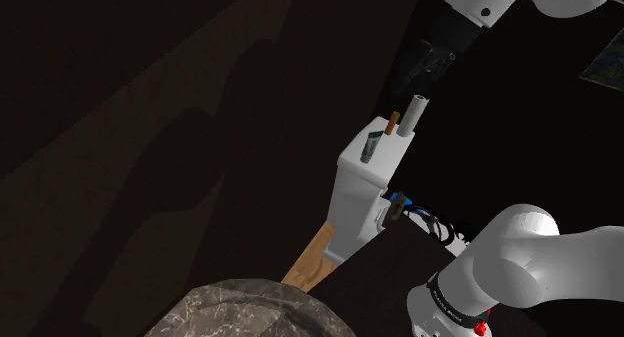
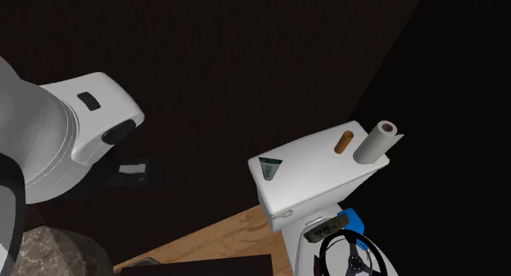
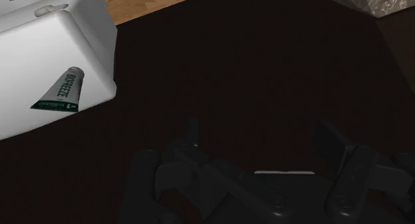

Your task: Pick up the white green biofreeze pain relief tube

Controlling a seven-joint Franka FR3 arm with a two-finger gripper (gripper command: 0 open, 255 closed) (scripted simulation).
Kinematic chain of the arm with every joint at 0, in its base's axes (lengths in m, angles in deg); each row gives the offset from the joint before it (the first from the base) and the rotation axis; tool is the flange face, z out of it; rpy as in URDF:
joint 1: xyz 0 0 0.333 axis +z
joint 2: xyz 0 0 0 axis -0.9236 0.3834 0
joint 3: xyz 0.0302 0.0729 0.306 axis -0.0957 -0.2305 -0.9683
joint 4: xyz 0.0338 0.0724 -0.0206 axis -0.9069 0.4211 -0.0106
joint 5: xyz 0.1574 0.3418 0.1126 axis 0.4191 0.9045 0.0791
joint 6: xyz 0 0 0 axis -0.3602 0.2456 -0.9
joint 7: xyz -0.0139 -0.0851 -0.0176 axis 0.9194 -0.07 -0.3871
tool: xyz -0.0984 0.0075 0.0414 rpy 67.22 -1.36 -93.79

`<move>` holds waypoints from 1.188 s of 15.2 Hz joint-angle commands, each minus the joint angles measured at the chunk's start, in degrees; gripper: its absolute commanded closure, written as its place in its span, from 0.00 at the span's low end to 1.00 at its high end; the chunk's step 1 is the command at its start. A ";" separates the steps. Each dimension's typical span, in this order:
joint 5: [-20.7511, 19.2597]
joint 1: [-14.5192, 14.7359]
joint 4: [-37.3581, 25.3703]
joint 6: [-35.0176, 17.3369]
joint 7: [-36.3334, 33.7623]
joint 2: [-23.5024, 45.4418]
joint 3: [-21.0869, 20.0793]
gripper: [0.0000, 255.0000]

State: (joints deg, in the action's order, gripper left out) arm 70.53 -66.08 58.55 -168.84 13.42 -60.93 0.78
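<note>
The white and green Biofreeze tube lies flat on the white toilet tank lid, near the lid's corner. The shoulder view shows the tube at the lid's near end, and the second exterior view shows the tube at the lid's left end. My black gripper hangs open well above and to one side of the tank, over dark floor. Its fingers stand apart with nothing between them. In the shoulder view the gripper is up and right of the tank.
A white paper roll and a brown cardboard core stand at the far end of the lid. A wooden strip runs below the tank. A mottled stone block sits in front. A black steering wheel and a blue item lie on the toilet.
</note>
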 commanded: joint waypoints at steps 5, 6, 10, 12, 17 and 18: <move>-3.47 1.25 4.23 -3.37 10.92 0.82 4.92 0.00; -4.37 1.54 5.05 -4.29 13.65 1.30 6.19 0.00; -7.85 2.70 7.30 -8.29 24.54 4.34 11.36 0.00; -9.45 3.36 7.82 -10.48 29.96 6.52 14.00 0.00; -12.50 5.55 7.38 -16.34 43.52 13.81 20.71 0.00; -12.88 6.10 7.01 -17.55 46.25 15.56 22.07 0.00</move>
State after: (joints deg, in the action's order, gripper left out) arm 58.11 -60.53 66.19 -185.53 56.69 -47.00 21.56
